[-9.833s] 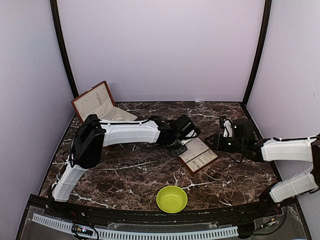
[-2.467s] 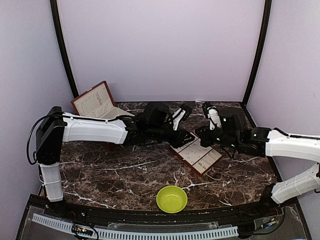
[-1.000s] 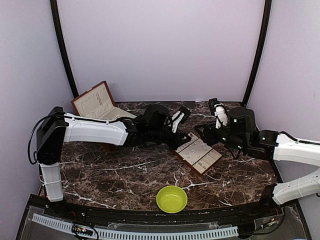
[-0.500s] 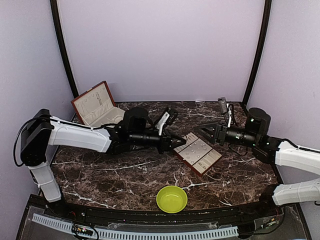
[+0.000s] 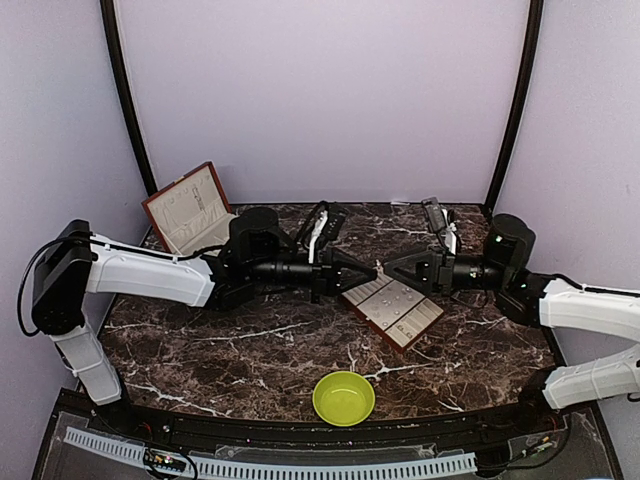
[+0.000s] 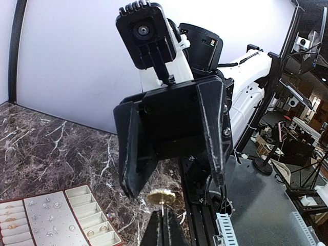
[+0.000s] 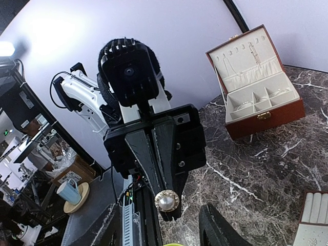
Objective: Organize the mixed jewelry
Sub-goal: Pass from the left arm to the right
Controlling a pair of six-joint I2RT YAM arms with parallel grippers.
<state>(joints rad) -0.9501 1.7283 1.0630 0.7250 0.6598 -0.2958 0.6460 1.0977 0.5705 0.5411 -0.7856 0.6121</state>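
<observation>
My left gripper (image 5: 368, 271) is shut on the thin post of a gold-rimmed pearl stud earring (image 7: 166, 201), held in the air above the tray's far corner. In the left wrist view the earring (image 6: 161, 196) shows edge-on, just above my shut fingertips (image 6: 154, 228). My right gripper (image 5: 393, 268) faces it tip to tip, open, with its fingers (image 6: 134, 154) on either side of the earring and not touching it. Small studs (image 6: 48, 225) and rings (image 6: 97, 231) lie in the tray's rows.
The flat brown-edged tray (image 5: 392, 340) with cream padded rows lies mid-table under both gripper tips. A yellow-green bowl (image 5: 344, 397) sits near the front edge. The red-brown hinged box (image 5: 195, 212) stands open at the back left.
The left gripper has risen off the tray's left edge and levelled out with the earring. The right gripper has swung round and moved in until the two stand tip to tip.
</observation>
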